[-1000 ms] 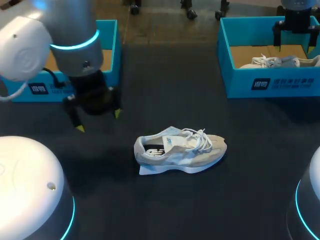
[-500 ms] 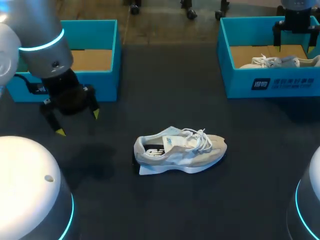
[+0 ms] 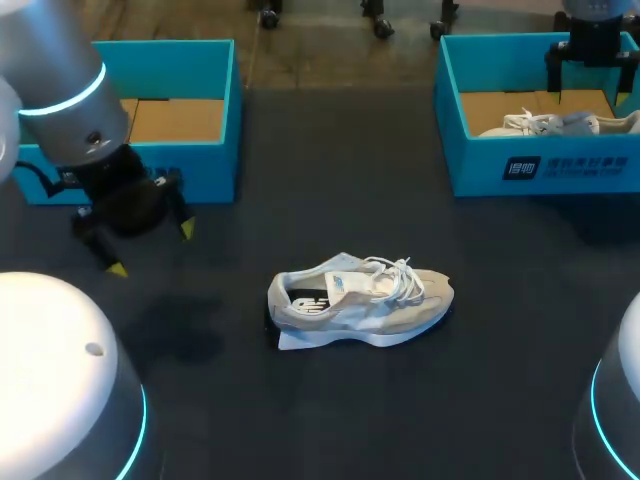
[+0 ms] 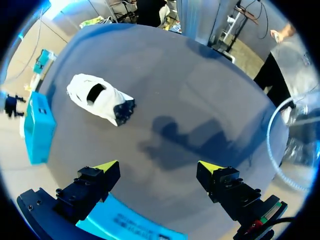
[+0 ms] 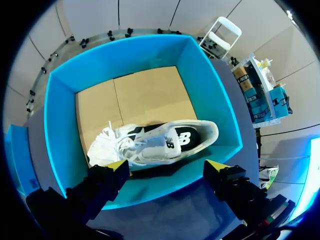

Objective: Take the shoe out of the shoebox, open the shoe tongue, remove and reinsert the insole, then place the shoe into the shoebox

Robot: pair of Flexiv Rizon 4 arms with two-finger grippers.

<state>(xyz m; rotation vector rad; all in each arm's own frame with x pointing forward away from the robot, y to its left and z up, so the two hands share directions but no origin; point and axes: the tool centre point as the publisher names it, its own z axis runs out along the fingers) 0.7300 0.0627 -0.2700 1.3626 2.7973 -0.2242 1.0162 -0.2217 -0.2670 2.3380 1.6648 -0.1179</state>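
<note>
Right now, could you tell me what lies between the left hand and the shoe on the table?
Only bare table lies between left hand and shoe, shown in head and left wrist views.

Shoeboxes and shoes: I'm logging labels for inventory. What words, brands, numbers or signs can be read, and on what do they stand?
Right shoebox, front wall: white square mark and characters, too small to read.
Left shoebox, front wall: print mostly covered, blurred in the left wrist view.
Shoe on the table: small mark on the tongue, unreadable.
Shoe in the right shoebox: dark logo on its side, no readable words.
No legible numbers anywhere.
</note>
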